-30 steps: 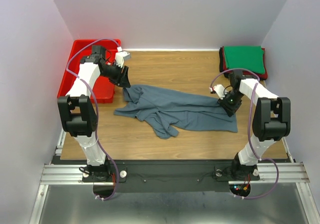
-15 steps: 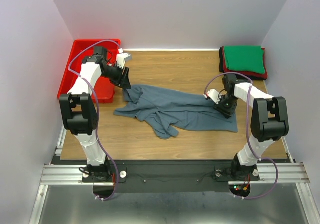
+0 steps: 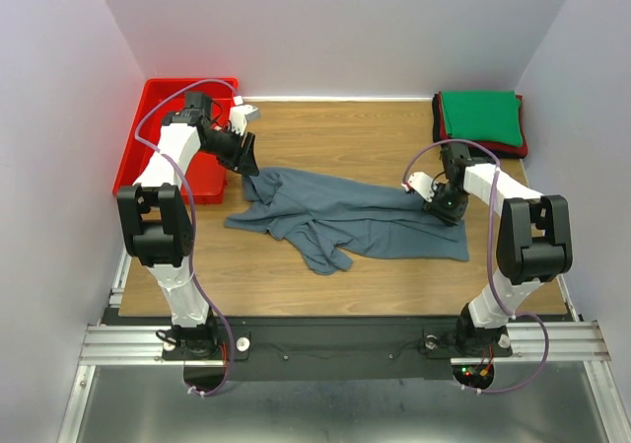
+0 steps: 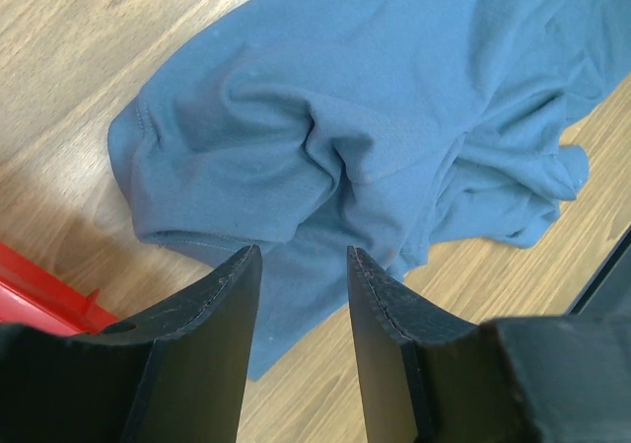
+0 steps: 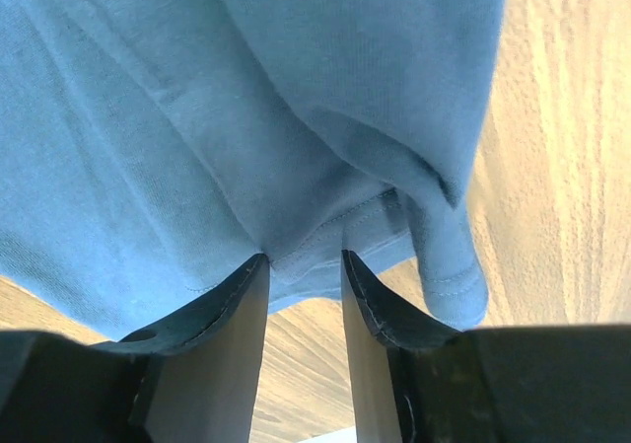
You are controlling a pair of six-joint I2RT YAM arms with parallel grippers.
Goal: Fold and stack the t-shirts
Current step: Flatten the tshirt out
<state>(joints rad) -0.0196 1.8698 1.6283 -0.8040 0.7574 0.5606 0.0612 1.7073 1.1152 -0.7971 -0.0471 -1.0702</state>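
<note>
A slate blue-grey t-shirt [image 3: 345, 216] lies crumpled and spread on the wooden table. My left gripper [image 3: 246, 159] is open just above the shirt's back left corner; in the left wrist view the jaws [image 4: 301, 265] stand apart over the shirt's edge [image 4: 375, 117] with nothing between them. My right gripper [image 3: 436, 202] is at the shirt's right back edge; its jaws [image 5: 304, 260] are open with the stitched hem [image 5: 345, 226] at the tips. A folded green t-shirt [image 3: 480, 115] tops a stack with red and dark cloth at the back right.
A red plastic tray [image 3: 148, 157] stands at the back left beside the left arm; its corner shows in the left wrist view [image 4: 39, 290]. Bare wood [image 3: 345, 127] lies behind the shirt. White walls close in the left, back and right.
My right gripper has shifted slightly back at the shirt's right edge. My left gripper has hardly moved. The shirt lies as before.
</note>
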